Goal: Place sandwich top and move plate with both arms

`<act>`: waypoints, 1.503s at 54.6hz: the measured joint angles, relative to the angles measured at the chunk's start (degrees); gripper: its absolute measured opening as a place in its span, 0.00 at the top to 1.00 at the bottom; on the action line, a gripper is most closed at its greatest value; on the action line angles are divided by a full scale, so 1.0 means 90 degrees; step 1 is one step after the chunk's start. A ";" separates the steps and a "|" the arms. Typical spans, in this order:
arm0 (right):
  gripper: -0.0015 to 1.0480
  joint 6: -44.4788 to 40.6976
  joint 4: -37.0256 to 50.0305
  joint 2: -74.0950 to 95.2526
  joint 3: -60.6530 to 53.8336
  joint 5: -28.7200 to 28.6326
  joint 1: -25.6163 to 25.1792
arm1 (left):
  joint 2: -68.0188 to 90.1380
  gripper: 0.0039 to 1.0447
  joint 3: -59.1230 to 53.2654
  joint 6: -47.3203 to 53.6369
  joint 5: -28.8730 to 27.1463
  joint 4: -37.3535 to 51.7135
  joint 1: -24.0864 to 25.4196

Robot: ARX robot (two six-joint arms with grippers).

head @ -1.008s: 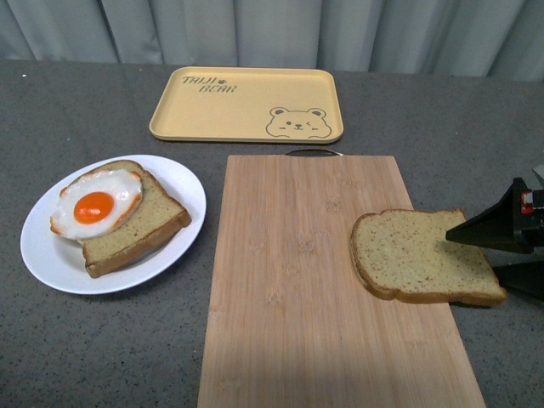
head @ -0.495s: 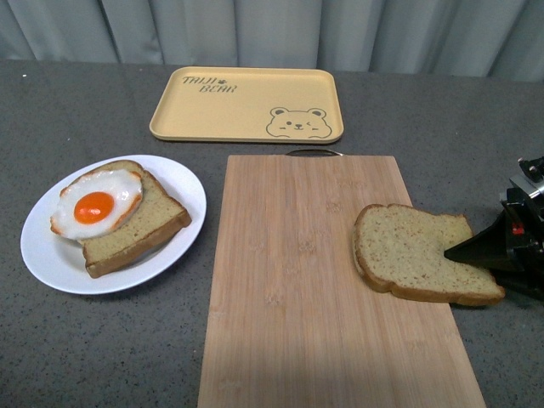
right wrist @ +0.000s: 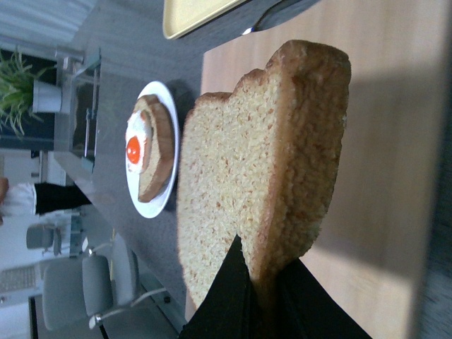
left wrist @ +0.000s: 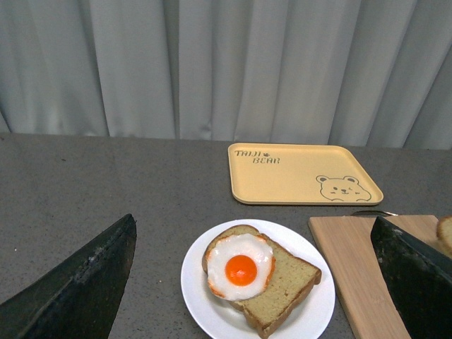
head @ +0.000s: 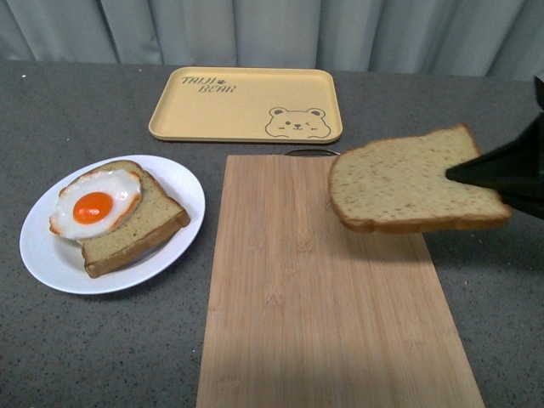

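Front view: sandwich top (head: 408, 183) hangs level in the air over the far right part of the board (head: 314, 297), clear of the wood, its shadow on the board below.
Right gripper (right wrist: 263, 296): jaws clamped on the sandwich top's right edge, one finger above and one below.
Left gripper (left wrist: 253, 222): jaws spread wide, gripping nothing.
Plate (head: 51, 263): on the table left of the board, not touching it; carries a second slice (head: 140, 229) with an egg (head: 93, 204) on it.
Tray (head: 246, 102): behind the board.
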 joint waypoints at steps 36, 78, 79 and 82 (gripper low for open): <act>0.97 0.2263 0.0743 0.2370 0.3534 0.0355 0.3300 | 0.0002 0.06 0.0000 0.0000 0.0000 0.0000 0.0000; 0.42 0.1610 -0.0177 0.2776 0.3944 0.1537 0.3524 | 0.0002 0.06 0.0000 0.0000 -0.0002 0.0000 0.0000; 0.38 0.1515 -0.0155 0.2657 0.3803 0.1593 0.3478 | 0.0002 0.06 0.0000 0.0000 0.0000 0.0000 0.0000; 0.30 0.1302 -0.0034 0.2319 0.3415 0.1768 0.3347 | 0.0002 0.06 0.0000 0.0000 0.0000 0.0000 0.0000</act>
